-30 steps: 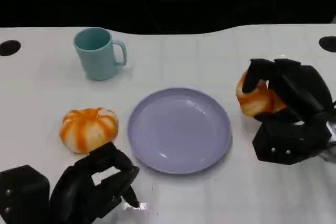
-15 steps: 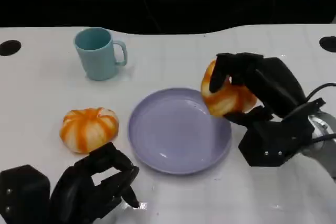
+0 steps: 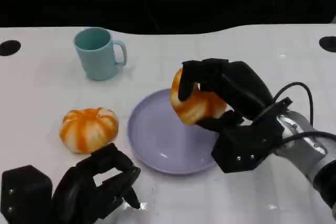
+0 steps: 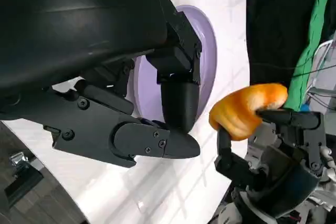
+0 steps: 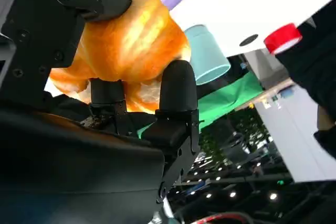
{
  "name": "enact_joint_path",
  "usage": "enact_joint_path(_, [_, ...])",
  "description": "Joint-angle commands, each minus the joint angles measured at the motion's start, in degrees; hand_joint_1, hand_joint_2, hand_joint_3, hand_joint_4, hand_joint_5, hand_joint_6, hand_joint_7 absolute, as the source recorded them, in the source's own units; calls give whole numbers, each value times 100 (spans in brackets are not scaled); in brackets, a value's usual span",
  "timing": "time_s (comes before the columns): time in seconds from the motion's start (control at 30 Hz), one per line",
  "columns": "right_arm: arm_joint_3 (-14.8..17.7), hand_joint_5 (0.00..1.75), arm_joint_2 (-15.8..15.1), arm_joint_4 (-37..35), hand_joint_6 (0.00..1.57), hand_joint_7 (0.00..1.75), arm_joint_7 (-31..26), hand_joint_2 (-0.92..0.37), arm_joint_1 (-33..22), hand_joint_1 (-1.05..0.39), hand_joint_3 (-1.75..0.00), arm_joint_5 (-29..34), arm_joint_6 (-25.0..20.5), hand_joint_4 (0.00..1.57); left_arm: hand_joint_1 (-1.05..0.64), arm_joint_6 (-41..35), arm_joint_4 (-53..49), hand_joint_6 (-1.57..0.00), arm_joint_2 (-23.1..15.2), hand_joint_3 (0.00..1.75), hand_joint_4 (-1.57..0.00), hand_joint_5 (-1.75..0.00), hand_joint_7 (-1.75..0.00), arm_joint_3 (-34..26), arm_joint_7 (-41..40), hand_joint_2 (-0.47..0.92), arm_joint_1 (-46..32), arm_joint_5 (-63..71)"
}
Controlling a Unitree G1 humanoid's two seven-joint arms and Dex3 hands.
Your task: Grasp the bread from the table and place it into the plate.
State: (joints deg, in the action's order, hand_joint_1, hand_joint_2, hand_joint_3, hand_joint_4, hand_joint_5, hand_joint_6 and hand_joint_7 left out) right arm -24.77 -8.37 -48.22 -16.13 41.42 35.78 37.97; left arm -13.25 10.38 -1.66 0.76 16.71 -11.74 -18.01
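Above the plate [image 3: 157, 140], toward its 1 o'clock rim, we have the bread [image 3: 195, 103] held off the worktop [image 3: 42, 93] in our right robot hand [image 3: 226, 98], fingers wrapped over the top and thumb under it. The right wrist view shows the same clasp from close up, with the bread [image 5: 126, 40] pressed between the black fingers. We judge the grasp and lift done and the carry nearly done; what is left is to lower the bread onto the plate and let go. Our left robot hand [image 3: 89, 187] rests at 7 o'clock of the plate with its fingers curled in on nothing. A second bread [image 3: 88, 128] lies on the worktop at the plate's 9 o'clock, just beside the rim, and a mug [image 3: 97, 53] stands well off at 11 o'clock.
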Motion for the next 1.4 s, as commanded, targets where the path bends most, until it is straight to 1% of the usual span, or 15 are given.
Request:
enact_joint_path(0.03, [-79,175,59,-309,81,169,-64,-18,198,-6,-147,93,-38,101,-56,35,35,-62,-25,22,-75,-175,-159,-36,-42,92,-3,10])
enact_joint_path(0.17, [-132,175,155,-508,78,169,-1,-22,264,-6,-142,92,-80,99,-55,23,51,-63,-14,22,-75,-175,-158,-31,-49,92,-13,8])
enact_joint_path(0.3, [-170,175,226,-659,82,157,105,-24,317,-6,-137,82,-158,98,-55,38,64,-63,-14,22,-75,-175,-158,-19,-45,92,-30,26])
enact_joint_path(0.37, [-151,175,269,-796,85,148,211,-25,348,-6,-136,0,-129,97,-56,62,64,-63,-18,22,-74,-175,-158,-14,-32,92,-38,33])
enact_joint_path(0.47, [-76,175,335,-959,87,118,443,-31,375,-5,-129,-178,-88,93,-55,82,65,-62,-13,22,-74,-175,-158,-13,-24,92,-46,25])
enact_joint_path(0.53, [-11,156,361,-1019,83,81,704,-40,384,-11,-105,-337,-92,80,-56,50,83,-62,-5,22,-74,-175,-158,-12,-44,92,-49,14])
enact_joint_path(0.57, [12,137,367,-1029,82,61,812,-46,386,-14,-92,-399,-98,74,-56,44,87,-62,-4,22,-74,-175,-158,-11,-48,92,-50,15])
enact_joint_path(0.6, [18,130,358,-1021,82,53,937,-49,391,-15,-87,-435,-117,73,-56,43,92,-62,-3,21,-74,-175,-158,-8,-59,92,-52,26])
enact_joint_path(0.63, [-4,108,333,-1009,76,41,1055,-55,406,-21,-76,-433,-137,67,-56,47,91,-62,-1,21,-74,-175,-158,-8,-61,92,-51,31])
enact_joint_path(0.67, [-42,76,301,-992,67,23,1146,-71,424,-32,-51,-396,-163,56,-56,42,95,-62,2,21,-74,-175,-158,-9,-64,92,-51,27])
enact_joint_path(0.73, [-95,47,248,-943,53,6,1311,-88,442,-48,-26,-331,-232,40,-56,48,96,-62,-3,21,-74,-175,-158,-5,-60,92,-52,34])
enact_joint_path(0.87, [-133,31,188,-824,34,0,1397,-92,407,-63,-24,-253,-303,20,-56,-1,126,-63,2,20,-74,-175,-157,-5,-83,92,-55,24])
enact_joint_path(0.97, [-135,28,123,-629,29,0,1447,-92,337,-66,-25,-242,-360,12,-56,37,116,-62,-16,21,-73,-175,-157,-3,-47,92,-57,28])
enact_joint_path(1.13, [-132,28,23,-307,29,0,1430,-92,225,-68,-25,-193,-427,9,-56,-2,133,-63,-15,21,-73,-175,-158,-5,-84,92,-59,40])
enact_joint_path(1.4, [-35,31,-221,377,30,1,1767,-92,-26,-66,-26,-299,-630,10,-56,-37,150,-64,-11,20,-74,-175,-157,3,-120,92,-61,39])
